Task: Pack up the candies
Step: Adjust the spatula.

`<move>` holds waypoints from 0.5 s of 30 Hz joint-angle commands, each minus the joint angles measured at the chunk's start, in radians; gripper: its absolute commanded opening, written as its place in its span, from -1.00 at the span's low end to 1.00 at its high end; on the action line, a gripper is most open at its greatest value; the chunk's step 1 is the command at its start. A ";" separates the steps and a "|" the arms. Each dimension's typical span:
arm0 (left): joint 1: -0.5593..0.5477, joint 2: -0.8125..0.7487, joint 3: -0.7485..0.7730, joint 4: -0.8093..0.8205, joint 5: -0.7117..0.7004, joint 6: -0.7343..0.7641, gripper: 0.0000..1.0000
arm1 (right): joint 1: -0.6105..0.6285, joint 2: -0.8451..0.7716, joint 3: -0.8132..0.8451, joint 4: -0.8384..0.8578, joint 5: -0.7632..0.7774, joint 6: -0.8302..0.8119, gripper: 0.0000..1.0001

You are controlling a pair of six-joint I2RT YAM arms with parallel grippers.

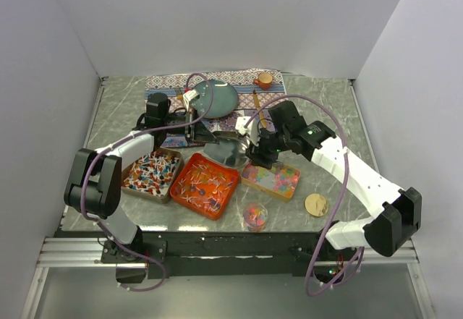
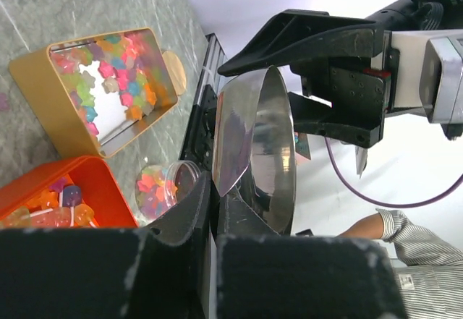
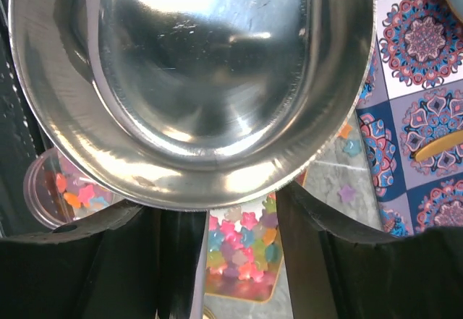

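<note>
My left gripper [image 1: 189, 135] [image 2: 213, 189] is shut on the rim of the silver bowl [image 1: 226, 150] [image 2: 260, 138], held edge-on above the table. The empty bowl [image 3: 195, 80] fills the right wrist view. My right gripper [image 1: 255, 152] [image 3: 242, 203] is open, its fingertips hidden under the bowl's rim; it also shows in the left wrist view [image 2: 318, 73], straddling the bowl's far end. Pastel candies [image 1: 278, 176] [image 2: 116, 73] [image 3: 242, 250] lie in a gold tray [image 2: 36, 95]. Orange-red candies [image 1: 206, 185] fill an orange tray [image 2: 101, 189]. Red-white-blue candies [image 1: 150, 171] fill a metal tray.
A small clear round tub [image 1: 255, 214] [image 2: 163, 189] [image 3: 58, 189] holds some pastel candies at the front. A gold lid [image 1: 315, 204] lies right of it. A teal plate [image 1: 215, 98] and orange cup [image 1: 265, 80] sit on a patterned mat behind. Loose candies [image 3: 347, 142] lie on the table.
</note>
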 commanded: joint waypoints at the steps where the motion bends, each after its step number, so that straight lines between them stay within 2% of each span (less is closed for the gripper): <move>1: -0.010 -0.018 0.010 0.015 0.090 0.029 -0.99 | -0.027 -0.064 -0.030 0.074 -0.051 0.014 0.25; 8: 0.016 -0.015 0.033 -0.068 0.076 0.099 -0.98 | -0.079 -0.030 0.030 -0.062 -0.106 0.017 0.15; 15: 0.033 -0.026 0.025 -0.050 0.076 0.093 -0.99 | -0.090 -0.041 -0.002 -0.071 -0.129 0.008 0.01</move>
